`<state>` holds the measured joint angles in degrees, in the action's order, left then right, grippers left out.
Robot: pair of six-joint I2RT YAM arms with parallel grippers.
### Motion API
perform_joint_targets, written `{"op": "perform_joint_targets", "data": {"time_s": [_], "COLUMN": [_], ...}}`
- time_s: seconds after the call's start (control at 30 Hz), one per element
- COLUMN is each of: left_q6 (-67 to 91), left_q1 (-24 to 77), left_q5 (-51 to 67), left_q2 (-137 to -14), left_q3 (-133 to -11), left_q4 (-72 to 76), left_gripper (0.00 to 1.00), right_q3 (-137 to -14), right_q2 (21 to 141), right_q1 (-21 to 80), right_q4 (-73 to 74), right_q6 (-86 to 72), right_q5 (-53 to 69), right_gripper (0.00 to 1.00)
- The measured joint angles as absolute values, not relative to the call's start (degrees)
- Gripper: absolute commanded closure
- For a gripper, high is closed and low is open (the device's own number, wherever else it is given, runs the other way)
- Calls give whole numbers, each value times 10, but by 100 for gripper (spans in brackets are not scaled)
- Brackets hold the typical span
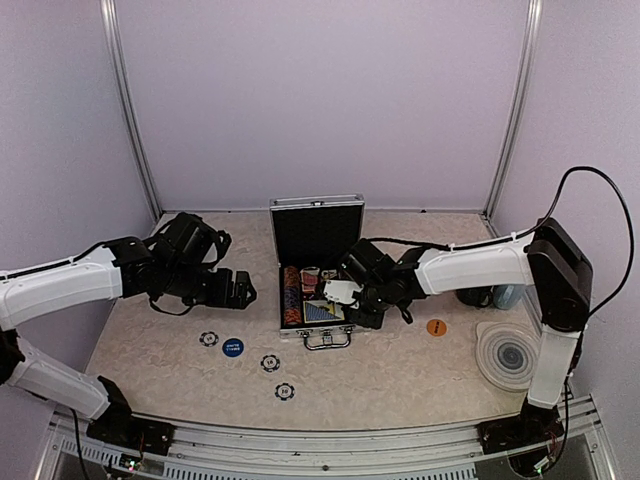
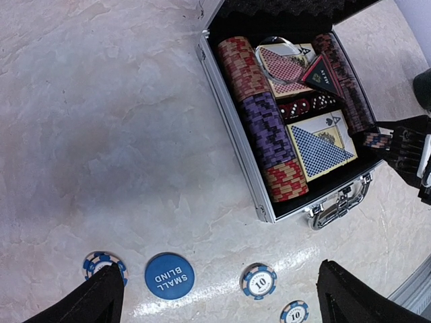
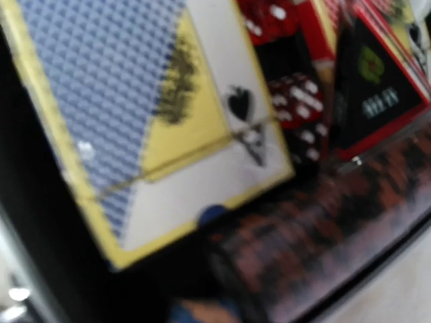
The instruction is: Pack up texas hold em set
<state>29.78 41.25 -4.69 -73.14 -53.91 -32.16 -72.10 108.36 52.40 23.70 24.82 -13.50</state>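
Right end effector, narrow on chips at the case's right edge: release them level. Left end effector: wide.

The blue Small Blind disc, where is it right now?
In the overhead view the blue disc lies flat on the table, off the open case's left front corner, between one loose chip and another.
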Motion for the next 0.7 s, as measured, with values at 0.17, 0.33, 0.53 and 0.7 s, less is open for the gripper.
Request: {"op": "perform_joint_targets", "data": {"time_s": [0.17, 0.33, 0.53, 0.7], "left_q6": [298, 303, 306, 307], "left_q1": [413, 413, 413, 413], "left_q5": [-45, -43, -41, -41], "left_q2": [-736, -743, -746, -745], "left_q3": [-539, -539, -540, -544], "left_q4": [-321, -319, -317, -316], "left_gripper": [1, 1, 1, 1], "right_q3": [-722, -721, -718, -714], "right_q2": [1084, 1083, 1080, 1075], "right_q1": [525, 527, 527, 527], "right_q4": [221, 214, 230, 232], "right_q6": [250, 253, 246, 243], "right_q5": [-173, -211, -250, -275], "right_gripper": [31, 27, 25, 24]}}
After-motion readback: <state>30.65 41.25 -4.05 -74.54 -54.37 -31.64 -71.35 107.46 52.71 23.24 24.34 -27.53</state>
